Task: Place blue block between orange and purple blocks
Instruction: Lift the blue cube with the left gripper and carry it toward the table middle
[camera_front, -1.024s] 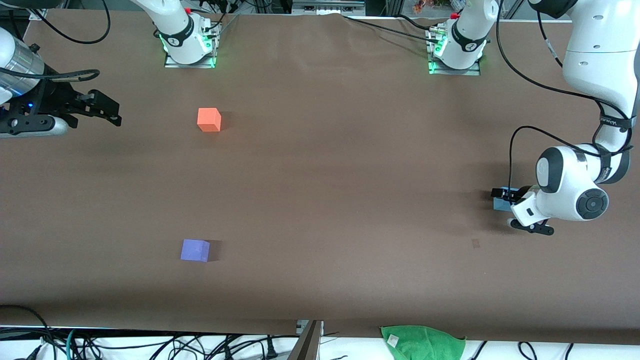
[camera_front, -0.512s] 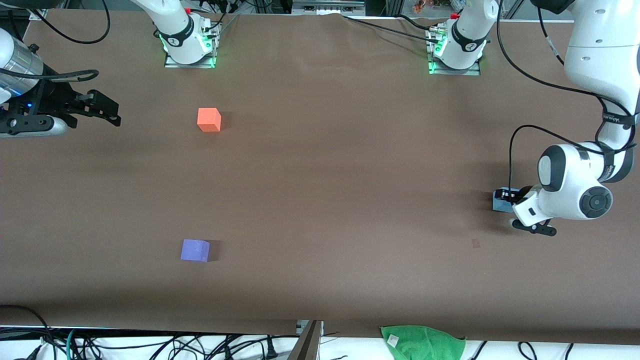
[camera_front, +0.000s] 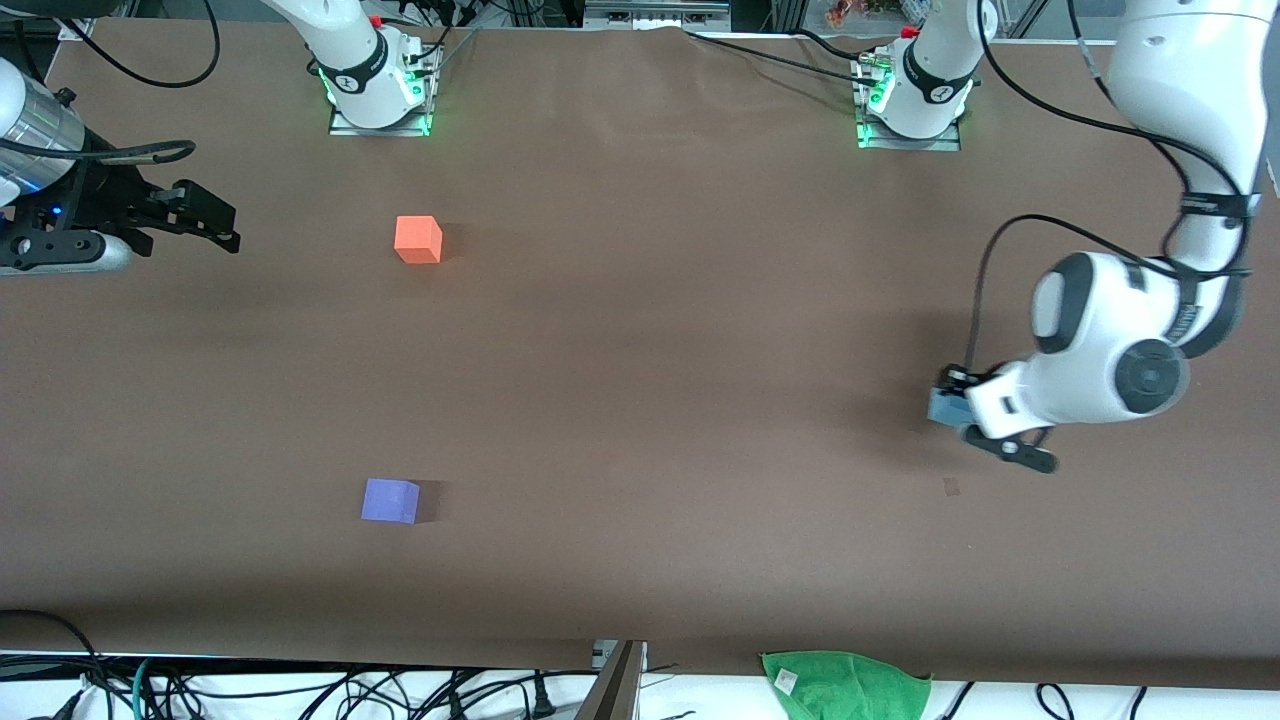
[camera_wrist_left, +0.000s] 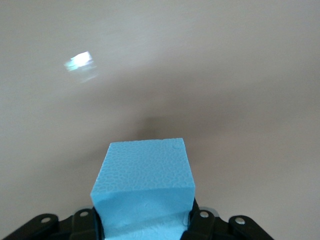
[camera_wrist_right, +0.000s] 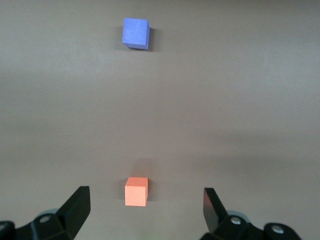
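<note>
My left gripper (camera_front: 968, 418) is shut on the light blue block (camera_front: 941, 405), holding it well above the brown table at the left arm's end. In the left wrist view the blue block (camera_wrist_left: 145, 182) fills the space between the left gripper's (camera_wrist_left: 147, 226) black fingers. The orange block (camera_front: 417, 240) and the purple block (camera_front: 389, 501) sit toward the right arm's end, the purple one nearer the front camera. My right gripper (camera_front: 222, 222) waits open and empty high above the table. The right wrist view shows the right gripper (camera_wrist_right: 146, 195) wide open, with the orange block (camera_wrist_right: 136, 191) and the purple block (camera_wrist_right: 135, 33).
A green cloth (camera_front: 845, 685) lies at the table's edge nearest the front camera. The two arm bases (camera_front: 378, 95) stand along the table edge farthest from that camera. Cables hang below the near edge. A small dark mark (camera_front: 951, 487) is on the table near the left gripper.
The left gripper has shut on the blue block, lifted it clear of the table and carried it a short way toward the right arm's end. The right arm has not moved.
</note>
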